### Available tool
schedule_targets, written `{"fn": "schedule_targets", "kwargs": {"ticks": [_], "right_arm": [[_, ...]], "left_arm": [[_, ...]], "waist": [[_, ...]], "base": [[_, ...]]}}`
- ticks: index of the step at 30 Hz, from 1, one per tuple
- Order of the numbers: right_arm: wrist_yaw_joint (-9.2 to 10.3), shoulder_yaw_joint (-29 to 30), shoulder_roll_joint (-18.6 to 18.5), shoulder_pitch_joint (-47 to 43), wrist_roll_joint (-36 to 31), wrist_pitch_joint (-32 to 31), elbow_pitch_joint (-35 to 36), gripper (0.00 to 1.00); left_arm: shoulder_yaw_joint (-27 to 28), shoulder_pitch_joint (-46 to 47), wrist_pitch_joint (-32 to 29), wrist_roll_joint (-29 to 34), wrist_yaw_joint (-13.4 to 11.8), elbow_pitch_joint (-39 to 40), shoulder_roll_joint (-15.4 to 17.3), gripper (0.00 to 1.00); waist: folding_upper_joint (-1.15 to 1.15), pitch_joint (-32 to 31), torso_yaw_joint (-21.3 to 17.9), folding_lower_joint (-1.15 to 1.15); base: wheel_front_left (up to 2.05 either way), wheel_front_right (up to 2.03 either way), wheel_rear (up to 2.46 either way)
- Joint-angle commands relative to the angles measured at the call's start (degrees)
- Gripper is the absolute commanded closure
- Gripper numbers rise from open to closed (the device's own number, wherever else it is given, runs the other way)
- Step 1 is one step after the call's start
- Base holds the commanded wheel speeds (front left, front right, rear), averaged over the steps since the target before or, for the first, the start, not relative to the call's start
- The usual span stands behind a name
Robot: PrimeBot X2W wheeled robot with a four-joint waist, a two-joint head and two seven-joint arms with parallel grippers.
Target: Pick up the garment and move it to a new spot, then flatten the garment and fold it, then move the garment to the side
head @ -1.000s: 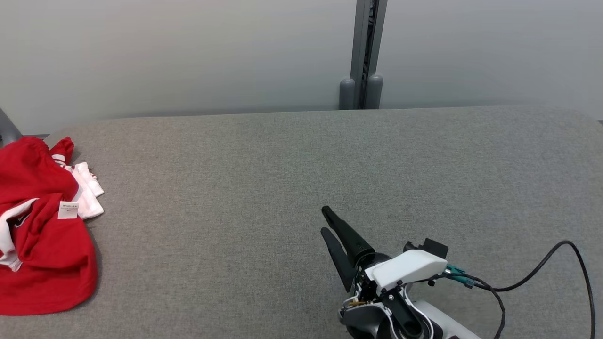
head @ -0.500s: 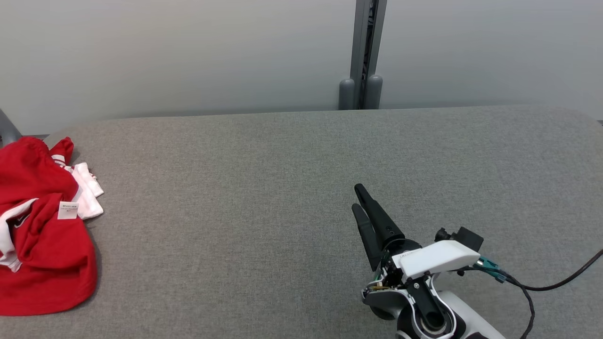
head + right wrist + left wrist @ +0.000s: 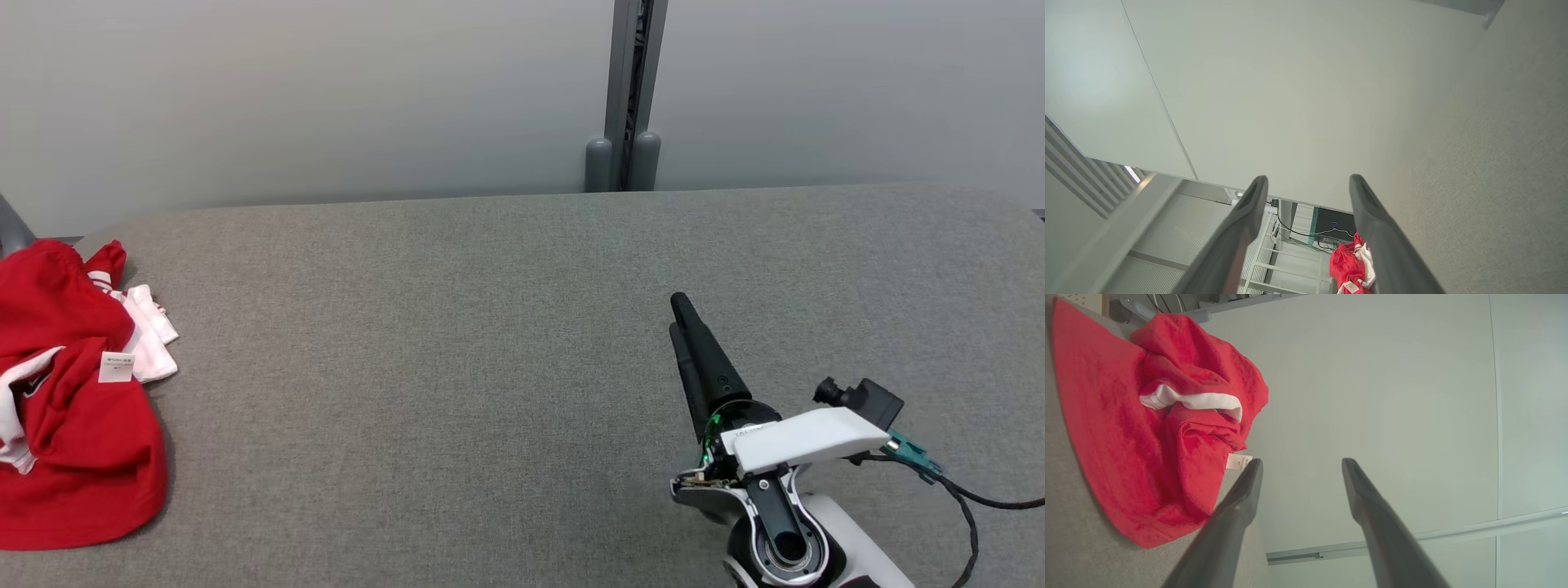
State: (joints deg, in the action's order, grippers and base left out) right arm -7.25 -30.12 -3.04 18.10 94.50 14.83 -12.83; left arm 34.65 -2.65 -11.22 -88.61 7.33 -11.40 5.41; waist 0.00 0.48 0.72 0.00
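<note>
the garment (image 3: pixel 65 425), a red piece with white trim, lies crumpled in a heap at the far left end of the grey cloth-covered table (image 3: pixel 457 343), partly cut off by the left edge of the head view; a small white label (image 3: pixel 116 367) sticks out on its right side, and a fold of white fabric (image 3: pixel 151 335) pokes out just beyond that toward the back of the table; the right gripper (image 3: pixel 677 314) is over the right half of the table, well apart from the garment, its two dark fingers pointing up and slightly left in the head view and seen almost in line with one another there; in the right wrist view those fingers (image 3: pixel 1237 228) stand spread wide with nothing between them, so the gripper is open and empty, and the garment shows small and far off between their bases; a black cable (image 3: pixel 969 502) loops off the right wrist toward the right edge; the left gripper (image 3: pixel 1302 463) in its own wrist view is also spread wide and holds nothing; the garment lies just beside the finger (image 3: pixel 1237 506) on that view's left, whose tip overlaps the label there, but whether it touches the cloth i cannot tell; behind the table is a plain pale wall (image 3: pixel 326 98) with a grey upright post (image 3: pixel 629 82) rising behind the table's back edge
</note>
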Motion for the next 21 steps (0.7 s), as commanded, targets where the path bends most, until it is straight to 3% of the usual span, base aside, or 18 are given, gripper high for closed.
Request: {"fn": "schedule_targets", "kwargs": {"ticks": [1, 21], "right_arm": [[-0.26, 1.53, 0.0, 0.27, -2.11, 0.16, 1.16, 0.0], [-0.31, 10.57, -0.9, -2.87, -22.4, 0.2, 2.47, 0.0]], "left_arm": [[-1.47, 1.62, 1.0, 1.14, 0.16, 1.2, 0.96, 0.0], [-10.5, 2.99, 9.56, 18.33, 0.19, 2.83, -0.17, 0.0]], "waist": [[0.0, -0.01, -0.02, 0.0], [0.0, -0.02, 0.13, 0.0]], "base": [[0.0, 0.0, 0.0], [0.0, 0.0, 0.0]]}}
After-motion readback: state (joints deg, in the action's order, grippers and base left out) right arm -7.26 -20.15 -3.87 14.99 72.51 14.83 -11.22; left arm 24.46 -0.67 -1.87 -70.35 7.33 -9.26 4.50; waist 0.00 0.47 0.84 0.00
